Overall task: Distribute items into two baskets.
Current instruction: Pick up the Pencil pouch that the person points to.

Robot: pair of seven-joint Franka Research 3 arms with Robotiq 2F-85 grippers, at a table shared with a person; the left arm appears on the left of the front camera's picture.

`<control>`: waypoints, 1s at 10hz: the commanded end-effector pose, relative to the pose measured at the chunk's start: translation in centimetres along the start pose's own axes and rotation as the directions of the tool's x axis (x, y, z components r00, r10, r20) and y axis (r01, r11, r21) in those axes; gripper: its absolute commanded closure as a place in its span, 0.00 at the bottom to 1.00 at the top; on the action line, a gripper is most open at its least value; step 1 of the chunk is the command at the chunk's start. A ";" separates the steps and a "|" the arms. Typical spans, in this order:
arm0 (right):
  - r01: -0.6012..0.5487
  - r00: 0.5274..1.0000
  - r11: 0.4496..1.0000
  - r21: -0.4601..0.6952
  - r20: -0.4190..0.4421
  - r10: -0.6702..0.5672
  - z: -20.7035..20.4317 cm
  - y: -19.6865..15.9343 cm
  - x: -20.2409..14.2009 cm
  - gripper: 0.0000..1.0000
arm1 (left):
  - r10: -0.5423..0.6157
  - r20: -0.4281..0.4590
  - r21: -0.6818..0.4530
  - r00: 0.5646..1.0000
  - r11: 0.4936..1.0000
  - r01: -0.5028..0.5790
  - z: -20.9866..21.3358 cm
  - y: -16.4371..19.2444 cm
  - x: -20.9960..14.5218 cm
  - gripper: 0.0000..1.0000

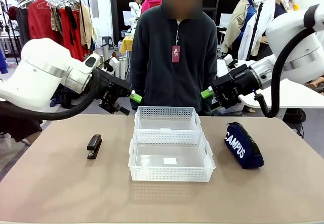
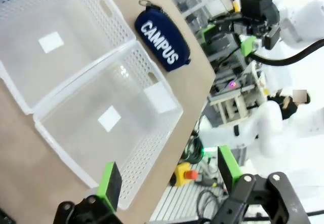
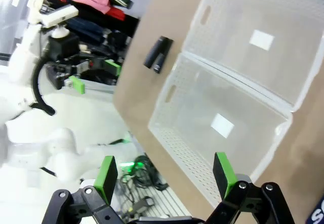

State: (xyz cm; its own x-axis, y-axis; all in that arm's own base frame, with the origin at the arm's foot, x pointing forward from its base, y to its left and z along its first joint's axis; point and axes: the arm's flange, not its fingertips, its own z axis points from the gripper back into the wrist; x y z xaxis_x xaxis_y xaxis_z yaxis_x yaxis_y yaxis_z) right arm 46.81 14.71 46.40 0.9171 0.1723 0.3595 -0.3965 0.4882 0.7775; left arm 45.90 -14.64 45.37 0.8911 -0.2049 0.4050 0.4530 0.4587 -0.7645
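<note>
Two translucent white lattice baskets stand end to end at mid-table, the near basket [image 1: 171, 172] and the far basket [image 1: 167, 111], both with nothing in them. The black stapler [image 1: 94, 146] lies on the table left of the near basket. On the right lies the navy "CAMPUS" pouch [image 1: 243, 144]. My left gripper [image 1: 129, 104] hovers open above the far basket's left corner. Open too, my right gripper [image 1: 208, 98] hangs above its right corner. The left wrist view looks down past my left gripper [image 2: 168, 176] at the baskets [image 2: 152, 148] and the pouch [image 2: 162, 41]. The right wrist view looks past my right gripper [image 3: 164, 176] at the baskets [image 3: 174, 143] and the stapler [image 3: 158, 53].
A person in a dark fleece [image 1: 174, 57] stands at the far edge of the table, right behind the baskets. The tan tabletop [image 1: 61, 188] has free room in front and on both sides. Clothes racks and other people fill the background.
</note>
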 end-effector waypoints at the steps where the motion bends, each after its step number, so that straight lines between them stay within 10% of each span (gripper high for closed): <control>1: 0.024 0.999 0.993 0.111 0.034 -0.028 0.2 -1.2 1.0 0.00 | -0.052 0.073 -0.048 0.996 0.997 0.056 -0.4 0.4 0.1 0.00; 3: -0.123 0.992 0.991 -0.057 0.004 0.123 -0.4 -1.0 0.1 0.00 | 0.002 0.037 -0.024 0.999 1.000 -0.001 0.4 0.5 0.1 0.00; 4: 0.041 0.999 0.996 0.077 0.022 -0.042 0.7 -1.0 0.4 0.00 | 0.002 0.037 -0.024 0.999 1.000 -0.001 0.4 0.5 0.1 0.00; 7: 0.003 1.000 0.999 0.047 0.011 -0.003 0.4 -1.2 0.3 0.00 | -0.014 0.050 -0.019 0.999 1.000 0.015 0.2 0.7 0.1 0.00; 10: 0.252 0.966 0.910 0.329 -0.025 -0.258 0.9 -0.3 2.5 0.00 | 0.206 -0.016 -0.207 0.978 0.956 -0.205 1.3 0.0 2.1 0.00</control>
State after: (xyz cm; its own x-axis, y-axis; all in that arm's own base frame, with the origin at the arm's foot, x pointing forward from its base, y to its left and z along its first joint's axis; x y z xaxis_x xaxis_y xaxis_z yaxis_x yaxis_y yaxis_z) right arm 48.04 14.33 46.21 0.9713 0.1059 0.2129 -0.2347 0.2846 0.9295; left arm 46.37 -14.49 45.85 0.9426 -0.1621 0.2920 0.3318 0.3540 -0.8744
